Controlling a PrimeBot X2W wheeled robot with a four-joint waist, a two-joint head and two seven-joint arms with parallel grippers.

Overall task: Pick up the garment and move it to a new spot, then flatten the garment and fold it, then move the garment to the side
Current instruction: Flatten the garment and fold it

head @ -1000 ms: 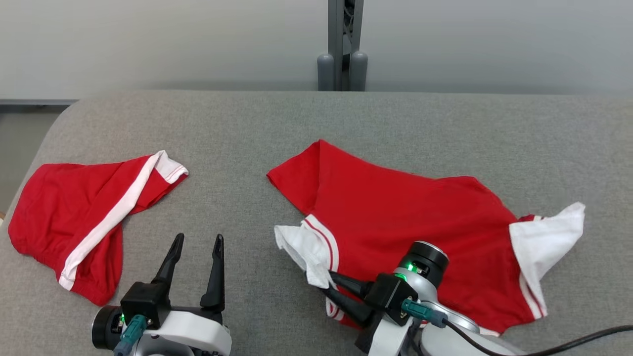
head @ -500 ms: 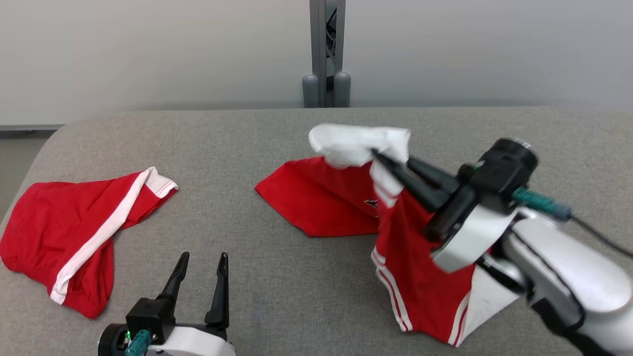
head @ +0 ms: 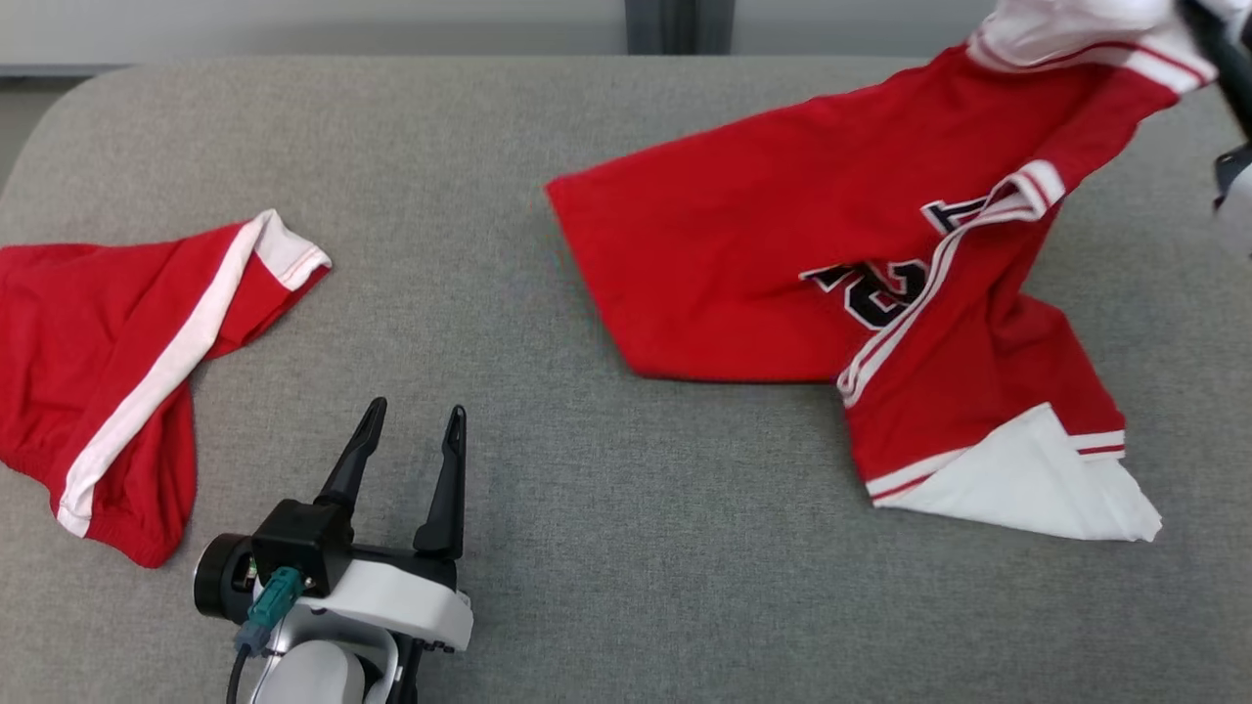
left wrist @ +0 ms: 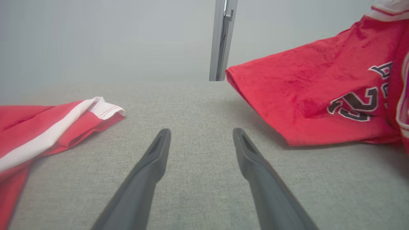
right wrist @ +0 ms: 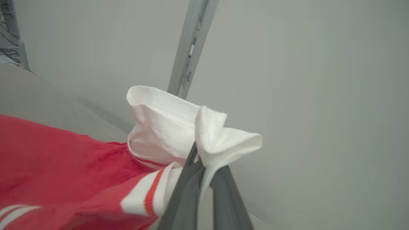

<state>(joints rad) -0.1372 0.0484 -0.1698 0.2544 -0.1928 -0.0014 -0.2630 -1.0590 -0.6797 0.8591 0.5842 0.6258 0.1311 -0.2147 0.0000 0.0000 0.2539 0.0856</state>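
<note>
Swung up and rightward since before, the jersey (head: 743, 254) trails from the right claw (right wrist: 198, 159), which pinches its sleeve (right wrist: 166, 127). The left claw (head: 416, 411) sits spread.

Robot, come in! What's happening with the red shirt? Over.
Right gripper shut on white sleeve of red shirt, raised. Left gripper open, empty. Red shorts apart at left.

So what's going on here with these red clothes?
The right gripper is shut on the white sleeve of the red jersey, holding that end up off the grey table while the rest drapes onto it. The left gripper is open, holding nothing. A second red garment with a white stripe lies at the left, apart.
</note>
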